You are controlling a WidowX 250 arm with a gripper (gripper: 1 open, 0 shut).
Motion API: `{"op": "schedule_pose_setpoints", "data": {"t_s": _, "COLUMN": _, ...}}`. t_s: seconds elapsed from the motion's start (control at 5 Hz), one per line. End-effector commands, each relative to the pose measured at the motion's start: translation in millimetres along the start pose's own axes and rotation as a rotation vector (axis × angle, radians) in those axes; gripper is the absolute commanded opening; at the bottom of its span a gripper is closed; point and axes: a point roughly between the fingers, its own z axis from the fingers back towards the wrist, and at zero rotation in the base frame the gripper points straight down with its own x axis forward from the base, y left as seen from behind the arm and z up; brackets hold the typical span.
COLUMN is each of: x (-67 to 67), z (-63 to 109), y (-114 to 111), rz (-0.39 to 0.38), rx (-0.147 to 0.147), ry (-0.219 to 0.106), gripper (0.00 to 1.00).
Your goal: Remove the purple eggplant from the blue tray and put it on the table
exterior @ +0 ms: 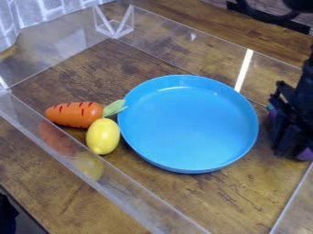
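The blue tray lies in the middle of the table with nothing in it. My black gripper stands low at the right edge of the view, just past the tray's right rim. It is down over the purple eggplant, which rests on the wood outside the tray. Only a small purple sliver shows under the fingers. The gripper's dark body hides how the jaws stand around it.
An orange carrot and a yellow lemon lie on the wood left of the tray, the carrot's green top touching its rim. Clear plastic walls run along the left and front. A clear stand sits at the back.
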Motion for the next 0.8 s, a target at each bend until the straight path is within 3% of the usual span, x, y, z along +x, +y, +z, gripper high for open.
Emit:
{"op": "schedule_pose_setpoints", "data": {"t_s": 0.0, "x": -5.7, "z": 49.8, "y": 19.3, "rz": 0.015, "rx": 0.036, "ry": -0.103, "gripper": 0.0}}
{"op": "schedule_pose_setpoints", "data": {"t_s": 0.2, "x": -13.2, "z": 76.7, "y": 30.6, "rz": 0.016, "rx": 0.056, "ry": -0.133, "gripper": 0.0}}
{"op": "schedule_pose_setpoints", "data": {"t_s": 0.6, "x": -36.6, "z": 127.8, "y": 64.7, "rz": 0.157, "rx": 0.116, "ry": -0.175, "gripper": 0.0}}
